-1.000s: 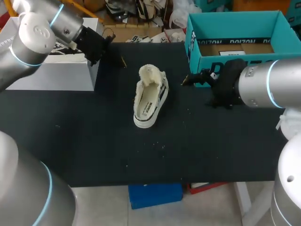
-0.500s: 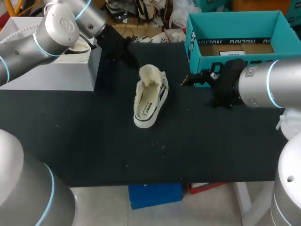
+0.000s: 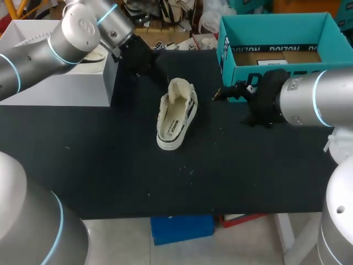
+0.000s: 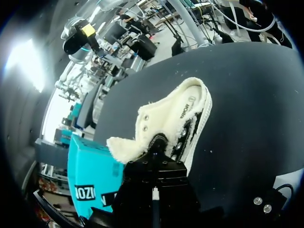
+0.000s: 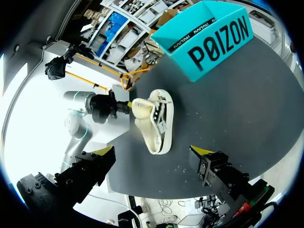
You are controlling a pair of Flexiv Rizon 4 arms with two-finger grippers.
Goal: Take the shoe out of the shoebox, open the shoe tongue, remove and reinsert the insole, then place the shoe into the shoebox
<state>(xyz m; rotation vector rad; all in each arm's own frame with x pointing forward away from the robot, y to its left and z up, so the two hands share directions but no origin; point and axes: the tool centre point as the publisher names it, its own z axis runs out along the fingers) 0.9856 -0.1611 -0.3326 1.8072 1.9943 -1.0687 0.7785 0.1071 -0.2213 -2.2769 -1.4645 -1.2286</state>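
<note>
- Your left arm (image 3: 83, 33) has swung in from over the white box (image 3: 55, 83) at the bench's back left. Its jaws now sit right at the fleecy tongue (image 3: 179, 87) of the shoe (image 3: 176, 113).
- In the left wrist view the tongue (image 4: 130, 147) lies directly ahead of the jaws. Their tips are hidden there, but the jaws are shut.
- The shoe has not shifted. It stands on its sole in the middle of the bench (image 3: 110, 165), outside the teal shoebox (image 3: 226, 49), with what looks like the insole (image 3: 174, 124) lying inside it.
- Your right arm (image 3: 309, 102) has stayed put beside the shoebox. Its jaws stand wide apart and empty, with the shoe (image 5: 156, 123) well ahead of them.
- Judged from this, the take-out step is done and you are at the tongue-opening step. The likely risk is the unbraced shoe sliding or tipping when the tongue is pulled.
</note>
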